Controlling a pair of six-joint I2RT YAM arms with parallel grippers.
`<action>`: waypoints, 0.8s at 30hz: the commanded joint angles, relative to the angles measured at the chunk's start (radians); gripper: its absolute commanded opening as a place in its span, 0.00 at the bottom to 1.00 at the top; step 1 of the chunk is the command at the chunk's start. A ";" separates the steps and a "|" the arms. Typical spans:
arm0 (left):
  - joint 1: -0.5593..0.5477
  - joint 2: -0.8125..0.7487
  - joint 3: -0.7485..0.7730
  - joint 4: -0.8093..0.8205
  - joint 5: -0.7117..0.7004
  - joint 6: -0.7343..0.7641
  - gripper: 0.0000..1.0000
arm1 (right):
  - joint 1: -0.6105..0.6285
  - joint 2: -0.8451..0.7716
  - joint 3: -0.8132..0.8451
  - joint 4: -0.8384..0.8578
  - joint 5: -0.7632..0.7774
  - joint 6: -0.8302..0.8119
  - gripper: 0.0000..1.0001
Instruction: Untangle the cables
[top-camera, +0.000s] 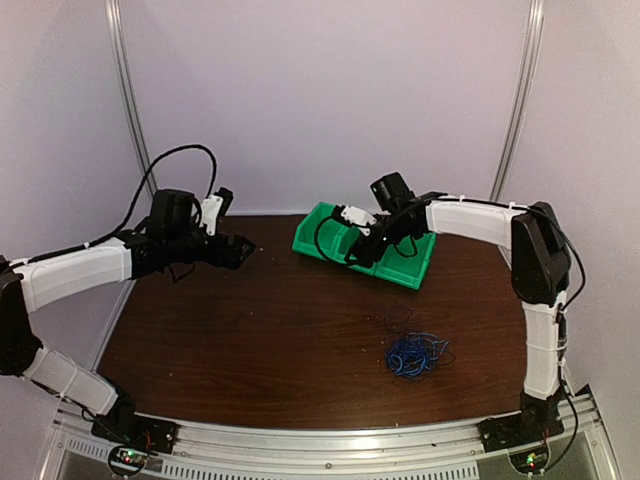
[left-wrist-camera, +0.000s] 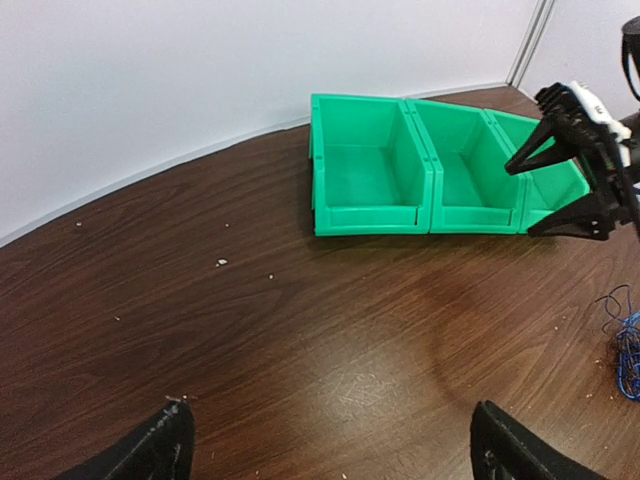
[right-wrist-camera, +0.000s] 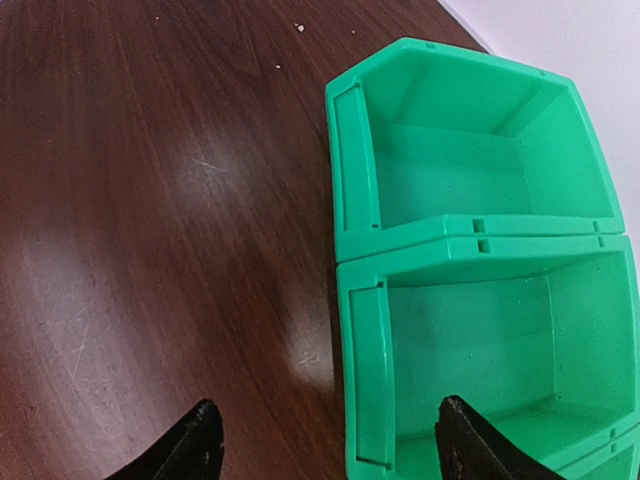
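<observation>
Top and wrist views. A dark wooden table (top-camera: 250, 330) was enclosed by pale walls (top-camera: 320, 100). The left arm (top-camera: 70, 275) was stretched over the table's far left part, and the right arm (top-camera: 540, 260) was bent from the right edge towards the far centre. A row of three joined green bins (top-camera: 318, 228) was set at the far centre-right, open side up, and each compartment that could be seen into held nothing. The cables (top-camera: 415, 352), a loose bunch of mostly blue wire with some black strands, were left on the table at the near right, well apart from the bins and from both grippers. The right gripper (top-camera: 352, 252) was held above the bins' front edge with its jaws spread wide and nothing between them. The left gripper (top-camera: 240, 250) was likewise held wide apart, nothing being gripped, and was pointed towards the bins from the left. A few pale crumbs (left-wrist-camera: 221, 262) were scattered on the wood.
</observation>
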 joint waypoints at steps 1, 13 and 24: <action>0.009 -0.040 0.002 0.053 0.026 -0.002 0.97 | 0.013 0.144 0.181 -0.110 0.036 0.033 0.75; 0.010 -0.058 0.005 0.055 0.043 0.000 0.97 | 0.025 0.340 0.357 -0.196 0.069 -0.023 0.66; 0.010 -0.065 0.006 0.055 0.058 -0.004 0.96 | 0.109 0.156 0.074 -0.168 0.038 -0.184 0.45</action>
